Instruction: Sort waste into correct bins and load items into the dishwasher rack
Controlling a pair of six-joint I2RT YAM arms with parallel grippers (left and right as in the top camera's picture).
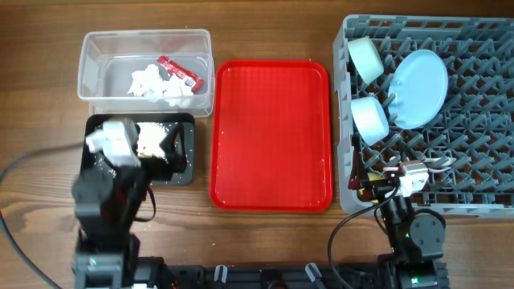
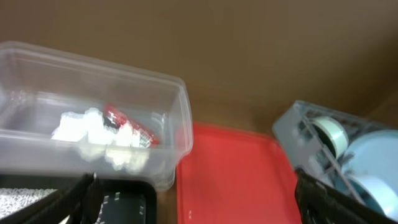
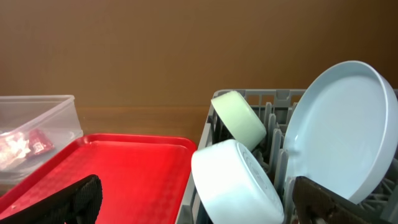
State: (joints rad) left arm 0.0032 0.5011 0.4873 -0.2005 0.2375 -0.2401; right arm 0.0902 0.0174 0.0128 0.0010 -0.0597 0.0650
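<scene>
The clear tub (image 1: pixel 95 60) at the back left holds crumpled white tissue (image 1: pixel 157 84) and a red wrapper (image 1: pixel 178 72). In front of it, the black tray (image 1: pixel 185 172) holds pale food scraps (image 1: pixel 149 140). My left gripper (image 2: pixel 199 208) hangs open and empty over that tray, facing the tub (image 2: pixel 177 106). On the right, the grey dishwasher rack (image 1: pixel 482 32) carries a pale green bowl (image 1: pixel 365 58), a light blue bowl (image 1: pixel 371 118) and a light blue plate (image 1: pixel 419 87). My right gripper (image 3: pixel 199 208) stands open and empty at the rack's near left corner, just short of the blue bowl (image 3: pixel 233 180).
A flat red serving tray (image 1: pixel 271 132) lies between the bins and the rack, with nothing on it. Wooden tabletop surrounds everything. A black cable (image 1: pixel 16 233) runs along the left side near my left arm's base.
</scene>
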